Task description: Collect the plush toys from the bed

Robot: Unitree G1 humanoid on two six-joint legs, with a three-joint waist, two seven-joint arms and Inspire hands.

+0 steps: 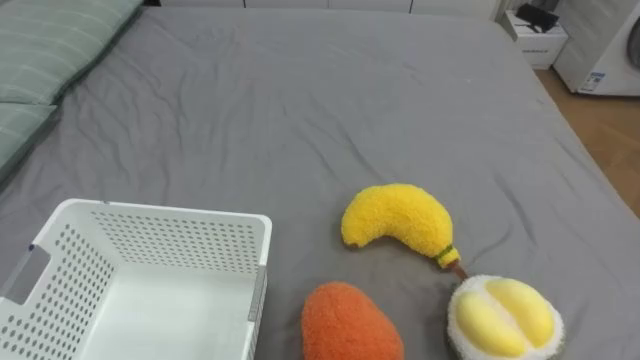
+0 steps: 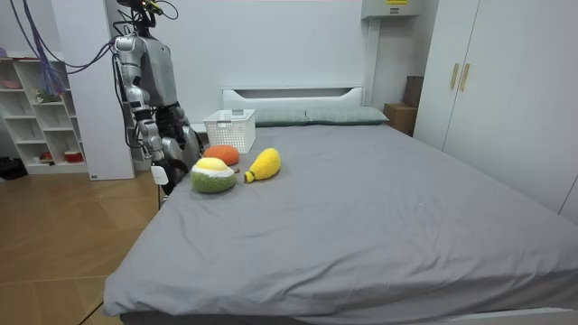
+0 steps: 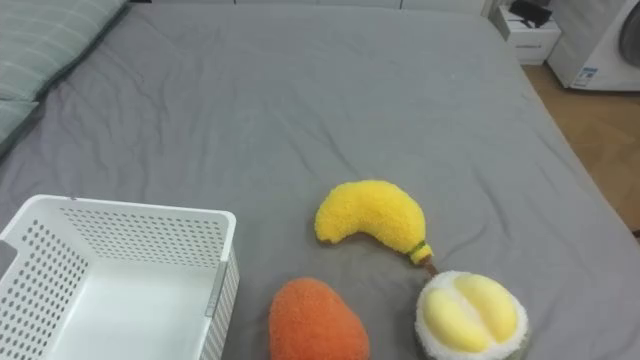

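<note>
Three plush toys lie on the grey bed [image 1: 330,90]. A yellow banana [image 1: 397,224] is in the middle, an orange round toy [image 1: 350,322] is at the near edge, and a cut durian with yellow flesh [image 1: 503,317] is to its right. A white perforated basket [image 1: 150,240], empty, stands on the bed to the toys' left. In the room view I stand at the bed's side, at the room view's left, facing the toys [image 2: 215,173]. My right hand [image 2: 165,171] and left hand [image 2: 188,141] hang low by the bed's edge, apart from the toys.
Green striped pillows [image 1: 50,45] lie at the bed's head on my left. A white box [image 1: 535,40] and a white appliance [image 1: 605,50] stand beyond the bed's far right corner. A shelf unit [image 2: 36,117] and wardrobes [image 2: 492,81] line the room.
</note>
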